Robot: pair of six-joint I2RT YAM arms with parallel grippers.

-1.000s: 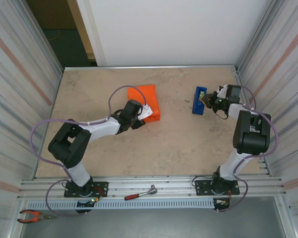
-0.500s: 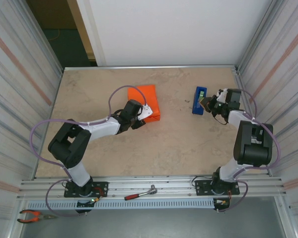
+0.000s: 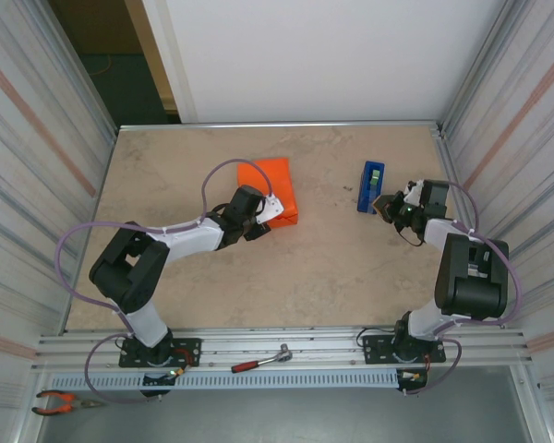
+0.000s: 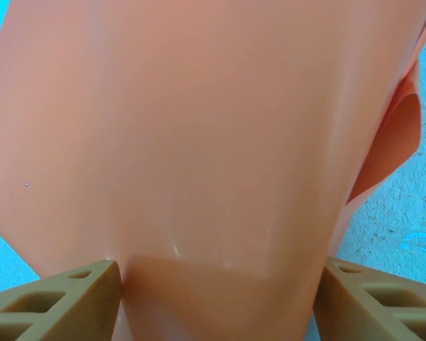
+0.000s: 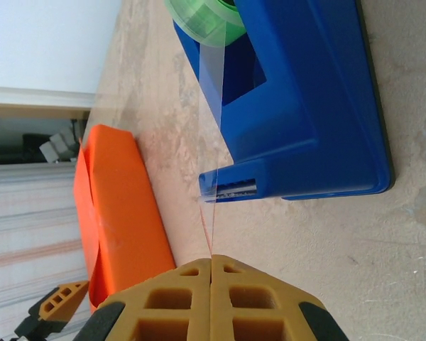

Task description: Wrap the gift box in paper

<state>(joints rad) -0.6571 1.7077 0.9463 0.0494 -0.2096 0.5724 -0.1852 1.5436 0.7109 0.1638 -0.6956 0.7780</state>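
The orange paper (image 3: 274, 187) lies folded into a parcel at the table's middle back; the gift box is hidden under it. My left gripper (image 3: 264, 220) sits at the parcel's near end. In the left wrist view its fingers (image 4: 60, 302) are part open at the paper (image 4: 199, 142). My right gripper (image 3: 385, 203) is just near of the blue tape dispenser (image 3: 371, 185). Its tips (image 5: 211, 261) are shut on a clear strip of tape (image 5: 211, 106). The strip runs from the green roll (image 5: 199, 14) past the dispenser's cutter (image 5: 231, 188).
Striped fabric curtains (image 3: 37, 166) close in both sides of the beige tabletop (image 3: 332, 268). A red-handled tool (image 3: 258, 361) lies on the front rail between the arm bases, and orange pliers (image 3: 60, 401) at the near left corner.
My right gripper has drawn back toward the near side, away from the dispenser, with the tape strip in it. The left arm and the parcel have not moved.
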